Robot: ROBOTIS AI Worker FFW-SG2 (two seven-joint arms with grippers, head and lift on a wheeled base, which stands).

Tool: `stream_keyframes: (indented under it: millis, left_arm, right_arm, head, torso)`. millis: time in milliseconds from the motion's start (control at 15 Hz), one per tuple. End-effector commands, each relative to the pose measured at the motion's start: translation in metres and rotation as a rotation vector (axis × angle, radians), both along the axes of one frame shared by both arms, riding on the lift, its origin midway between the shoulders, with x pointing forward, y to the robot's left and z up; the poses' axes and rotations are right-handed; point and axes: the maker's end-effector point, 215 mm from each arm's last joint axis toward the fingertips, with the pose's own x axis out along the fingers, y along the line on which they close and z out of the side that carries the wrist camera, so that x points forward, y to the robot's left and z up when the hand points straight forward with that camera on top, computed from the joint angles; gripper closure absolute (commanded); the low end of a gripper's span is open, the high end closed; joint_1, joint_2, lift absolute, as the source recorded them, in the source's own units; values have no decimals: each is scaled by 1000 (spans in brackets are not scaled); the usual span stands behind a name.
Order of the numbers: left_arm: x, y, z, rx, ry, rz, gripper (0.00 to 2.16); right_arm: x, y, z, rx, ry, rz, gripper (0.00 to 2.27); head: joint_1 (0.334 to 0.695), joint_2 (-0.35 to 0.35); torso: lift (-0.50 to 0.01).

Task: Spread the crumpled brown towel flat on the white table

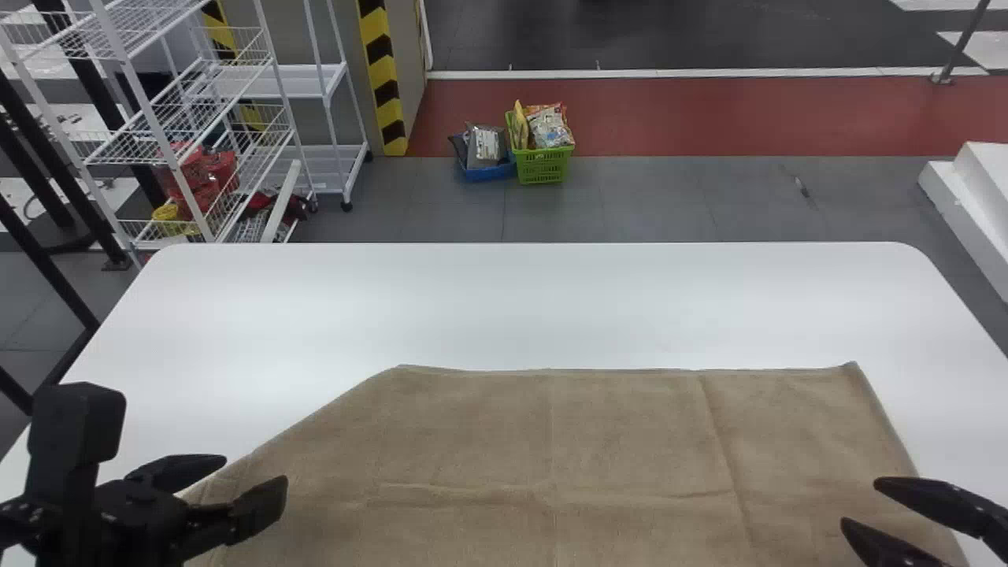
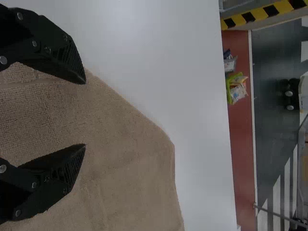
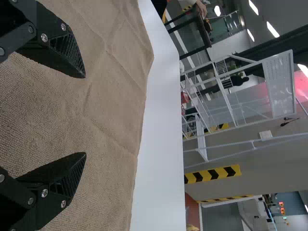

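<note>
"What's nearest you?"
"My left claw (image 1: 250, 472) and right claw (image 1: 860, 502), both open, at opposite sides of the brown towel (image 1: 551, 441)."
"How does it lie?"
"Spread on the white table (image 1: 504, 307), lightly creased. Beyond, I see a green basket (image 1: 543, 167) on the floor (image 1: 654, 201)."

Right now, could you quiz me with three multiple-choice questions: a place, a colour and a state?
1. Where is the green basket?
A) on a shelf
B) on the floor
C) on a chair

2. What colour is the towel?
A) blue
B) green
C) brown

3. How is the left gripper?
A) open
B) shut
C) pinching cloth

1 B: it stands on grey tiles beside a blue basket.
2 C: its fabric looks brown.
3 A: a gap parts its fingertips.
</note>
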Motion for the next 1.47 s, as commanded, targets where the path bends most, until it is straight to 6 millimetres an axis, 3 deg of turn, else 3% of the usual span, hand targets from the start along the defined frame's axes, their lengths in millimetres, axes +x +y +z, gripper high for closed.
stream_keyframes:
  millis: [0, 200, 800, 1000, 1067, 1400]
  left_arm:
    - [22, 9, -6, 9, -29, -8, 154]
    - [34, 27, -23, -24, -4, 18, 194]
    - [22, 24, -44, -45, 59, -14, 255]
    - [19, 28, -46, -38, 64, -10, 961]
    - [17, 30, -44, -32, 56, -12, 1065]
    - [-7, 24, -6, -3, -17, -32, 1062]
  right_arm:
    - [-2, 0, 1, 6, -1, 7, 299]
    - [1, -5, 6, 14, -13, -5, 299]
    - [2, -3, -5, 33, 9, -8, 299]
    - [5, -2, -6, 36, 9, -5, 299]
    - [6, -1, -7, 36, 10, -3, 299]
    - [10, -1, -9, 37, 14, -5, 299]
  head:
    - [695, 65]
    - [695, 74]
    - [695, 92]
    - [695, 93]
    - [695, 96]
    - [695, 104]
  torso:
    - [-123]
    - [-123]
    - [-123]
    - [-123]
    - [-123]
    - [-123]
